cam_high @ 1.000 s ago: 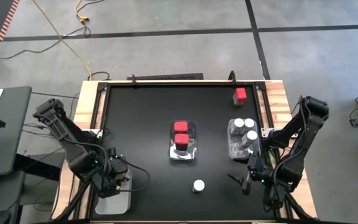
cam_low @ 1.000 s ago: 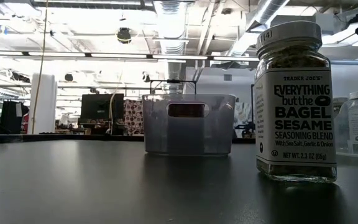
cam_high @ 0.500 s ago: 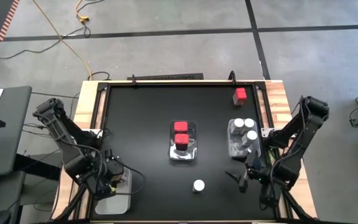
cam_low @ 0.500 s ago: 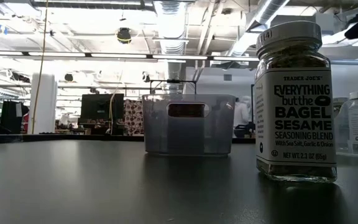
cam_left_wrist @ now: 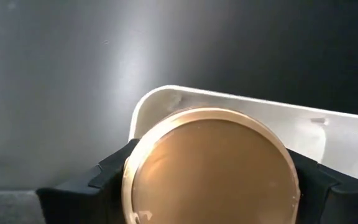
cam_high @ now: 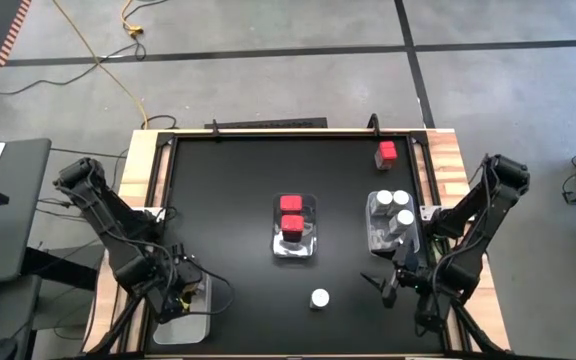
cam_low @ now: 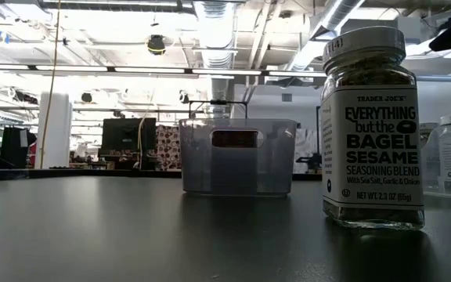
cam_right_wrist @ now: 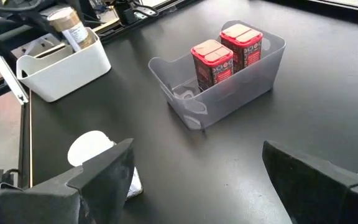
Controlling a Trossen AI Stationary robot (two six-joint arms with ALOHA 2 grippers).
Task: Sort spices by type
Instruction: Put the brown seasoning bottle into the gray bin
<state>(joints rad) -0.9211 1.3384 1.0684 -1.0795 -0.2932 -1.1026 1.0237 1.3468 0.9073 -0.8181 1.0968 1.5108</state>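
My left gripper (cam_high: 176, 292) hangs at the near left over a white bin (cam_high: 186, 326), shut on a tan-lidded spice jar (cam_right_wrist: 73, 28). My right gripper (cam_high: 380, 285) stands open near the front right, beside a lone white-lidded jar (cam_high: 319, 298) standing on the table. Two red-topped spices (cam_high: 291, 213) stand in the clear centre bin (cam_high: 310, 245). White-lidded jars (cam_high: 393, 205) fill the right bin (cam_high: 375, 240). One red spice (cam_high: 386, 153) stands at the far right. My left gripper pinches the jar between its two fingers (cam_left_wrist: 114, 171), on opposite sides just below the gold lid (cam_left_wrist: 210, 162). The fingers come steeply from above. The jar hangs nearly upright with its lower part inside the white bin (cam_left_wrist: 229, 102); whether its base rests there is hidden.
The black tabletop lies open between the bins and along the far half. In the low view the lone jar (cam_low: 373, 125), labelled bagel sesame seasoning, looms close to the lens, with the centre bin (cam_low: 237, 157) behind it. Wooden rails border the table's left and right sides.
My left gripper has sunk with the tan-lidded jar toward the white bin and a little toward the table's near edge, staying shut on the jar.
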